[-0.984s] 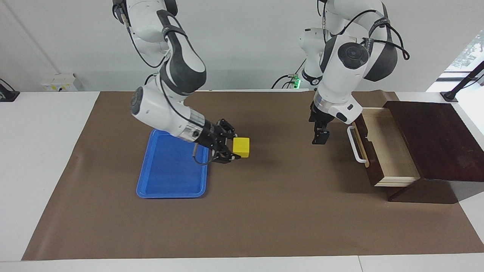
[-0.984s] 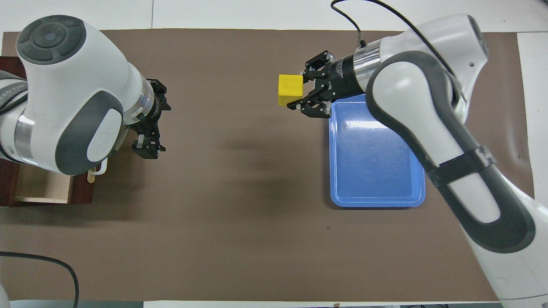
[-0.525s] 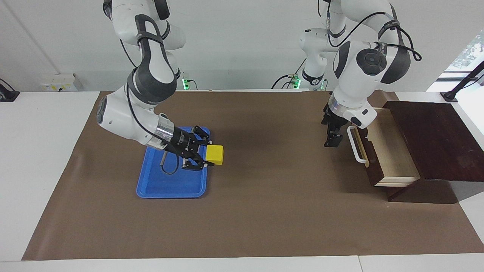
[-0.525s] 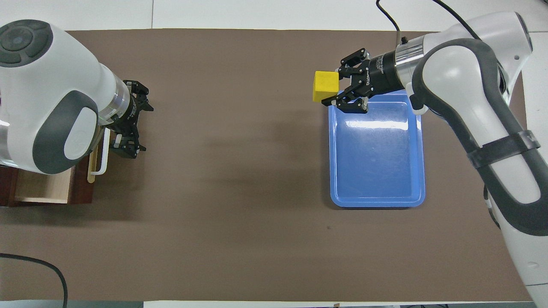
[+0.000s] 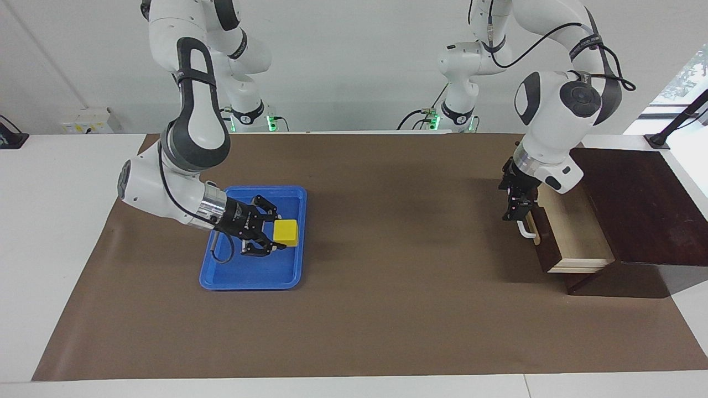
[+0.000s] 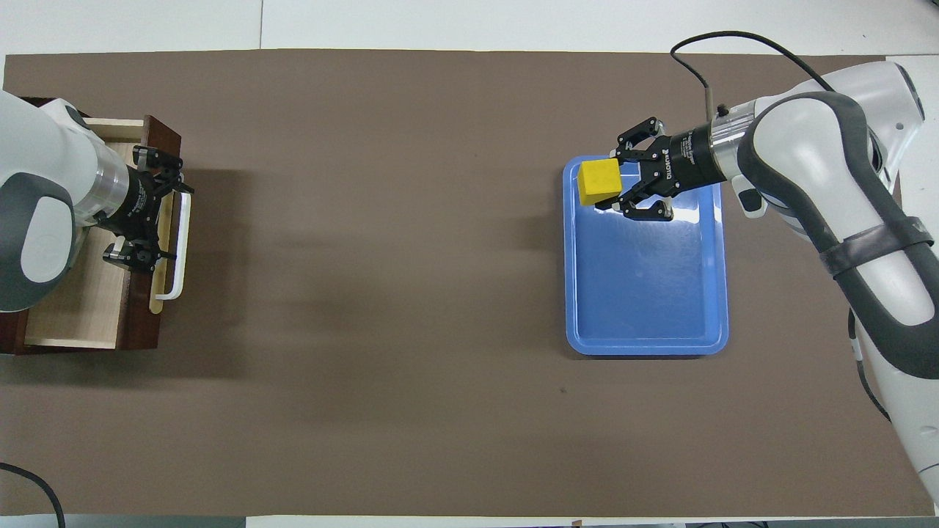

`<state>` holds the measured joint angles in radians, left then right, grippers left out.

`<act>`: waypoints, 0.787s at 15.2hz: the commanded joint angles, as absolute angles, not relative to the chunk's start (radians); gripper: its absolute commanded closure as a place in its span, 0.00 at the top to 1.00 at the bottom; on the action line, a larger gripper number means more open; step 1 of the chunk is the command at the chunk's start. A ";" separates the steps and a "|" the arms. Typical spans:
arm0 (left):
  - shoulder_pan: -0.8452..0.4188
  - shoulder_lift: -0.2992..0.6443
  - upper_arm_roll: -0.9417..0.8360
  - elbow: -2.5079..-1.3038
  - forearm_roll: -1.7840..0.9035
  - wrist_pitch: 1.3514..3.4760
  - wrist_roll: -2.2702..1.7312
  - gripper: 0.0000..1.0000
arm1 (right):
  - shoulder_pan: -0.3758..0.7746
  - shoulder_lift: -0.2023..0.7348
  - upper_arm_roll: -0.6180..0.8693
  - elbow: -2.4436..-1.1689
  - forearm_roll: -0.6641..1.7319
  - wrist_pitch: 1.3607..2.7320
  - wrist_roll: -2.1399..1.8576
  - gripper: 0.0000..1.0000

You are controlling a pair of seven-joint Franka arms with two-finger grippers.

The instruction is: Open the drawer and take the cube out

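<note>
My right gripper (image 5: 275,239) is shut on the small yellow cube (image 5: 286,232) and holds it low over the blue tray (image 5: 250,277), inside the tray's rim on the side toward the left arm's end. The overhead view shows the cube (image 6: 599,182) in the right gripper (image 6: 615,185) over the tray (image 6: 645,323). The drawer (image 5: 575,224) stands pulled out, its pale interior bare. My left gripper (image 5: 515,209) hangs over the drawer's dark front and white handle (image 5: 526,230), fingers spread along the handle (image 6: 180,249). It holds nothing.
The dark brown cabinet (image 5: 636,204) that houses the drawer stands at the left arm's end of the table. A brown mat (image 5: 387,309) covers the table between the tray and the drawer.
My right gripper carried the cube from over the mat to over the tray. My left gripper moved from over the mat to over the drawer's front and handle.
</note>
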<state>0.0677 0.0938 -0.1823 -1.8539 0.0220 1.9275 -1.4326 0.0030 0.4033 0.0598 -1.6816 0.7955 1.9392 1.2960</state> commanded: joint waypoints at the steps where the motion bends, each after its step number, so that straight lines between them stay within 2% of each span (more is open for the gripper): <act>1: 0.101 0.034 -0.190 -1.975 0.026 2.028 -1.398 1.00 | -0.049 0.385 0.071 -1.739 0.784 1.962 1.207 0.00; 9: 0.143 0.029 -0.190 -2.003 0.054 2.066 -1.364 1.00 | -0.064 0.434 0.074 -1.747 0.802 1.963 1.066 0.00; 12: 0.161 0.031 -0.189 -2.003 0.075 2.068 -1.338 1.00 | -0.052 0.448 0.075 -1.787 0.810 2.029 1.029 0.00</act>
<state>0.1267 0.0616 -0.1831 -1.9681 0.0428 2.0450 -1.3781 -0.0553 0.4454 0.0681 -1.7452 0.7971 1.9763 1.0744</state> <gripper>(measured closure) 0.000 0.436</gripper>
